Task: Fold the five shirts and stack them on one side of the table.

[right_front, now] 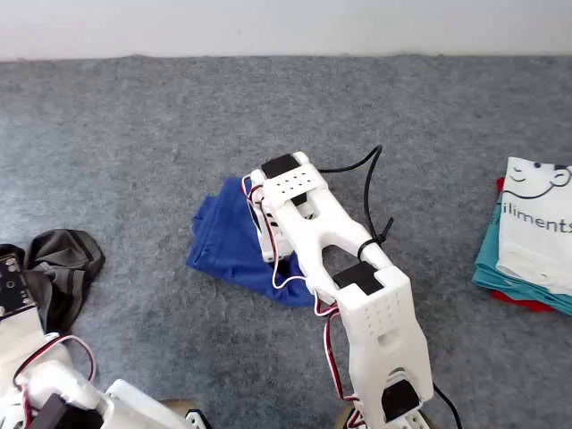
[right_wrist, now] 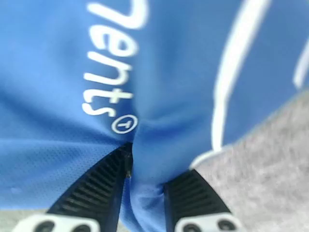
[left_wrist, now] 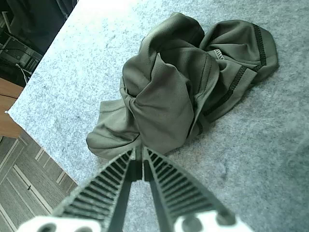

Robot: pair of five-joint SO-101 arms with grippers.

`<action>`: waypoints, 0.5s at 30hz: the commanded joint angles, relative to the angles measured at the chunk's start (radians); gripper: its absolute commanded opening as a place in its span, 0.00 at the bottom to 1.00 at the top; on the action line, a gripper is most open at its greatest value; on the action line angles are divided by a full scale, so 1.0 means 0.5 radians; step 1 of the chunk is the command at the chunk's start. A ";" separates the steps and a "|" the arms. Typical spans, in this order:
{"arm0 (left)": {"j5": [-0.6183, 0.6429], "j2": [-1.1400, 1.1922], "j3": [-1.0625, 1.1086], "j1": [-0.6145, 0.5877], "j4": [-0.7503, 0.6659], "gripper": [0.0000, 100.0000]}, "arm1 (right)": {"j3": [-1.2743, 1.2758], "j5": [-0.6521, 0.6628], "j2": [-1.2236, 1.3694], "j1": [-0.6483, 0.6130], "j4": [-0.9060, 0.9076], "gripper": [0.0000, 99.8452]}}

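Note:
A crumpled dark olive shirt [left_wrist: 183, 82] lies near the table's left edge, also seen as the olive shirt [right_front: 63, 259] in the high view. My left gripper [left_wrist: 142, 153] is shut, its tips well above the shirt's near fold; it holds nothing. A blue shirt [right_front: 231, 241] with white print lies bunched at the table's middle. The right arm [right_front: 308, 223] reaches down over it. My right gripper [right_wrist: 145, 166] is shut on a fold of the blue shirt [right_wrist: 159, 72]. A stack of folded shirts [right_front: 534, 237], white on teal on red, sits at the right edge.
Grey felt [right_front: 134, 134] covers the table. The table's left edge [left_wrist: 43, 145] drops to a wooden floor close to the olive shirt. The left arm's base [right_front: 54, 393] fills the front left corner. A white wall runs along the back.

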 commanded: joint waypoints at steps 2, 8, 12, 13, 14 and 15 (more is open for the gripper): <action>-0.015 -0.009 -0.020 -0.003 -0.028 0.02 | -0.049 0.175 -0.118 -0.008 0.250 0.01; -0.138 -0.009 -0.023 -0.018 -0.021 0.02 | 0.331 0.595 -0.542 0.118 0.226 0.01; -0.144 -0.009 -0.023 -0.018 -0.021 0.02 | 0.577 1.151 -0.753 0.416 0.183 0.01; -0.144 -0.009 -0.023 -0.018 -0.025 0.02 | 0.601 1.332 -0.766 0.523 0.118 0.01; -0.144 -0.009 -0.023 -0.018 -0.025 0.02 | 0.605 1.540 -0.766 0.637 0.054 0.01; -0.144 -0.009 -0.023 -0.018 -0.025 0.02 | 0.605 1.768 -0.763 0.744 -0.020 0.01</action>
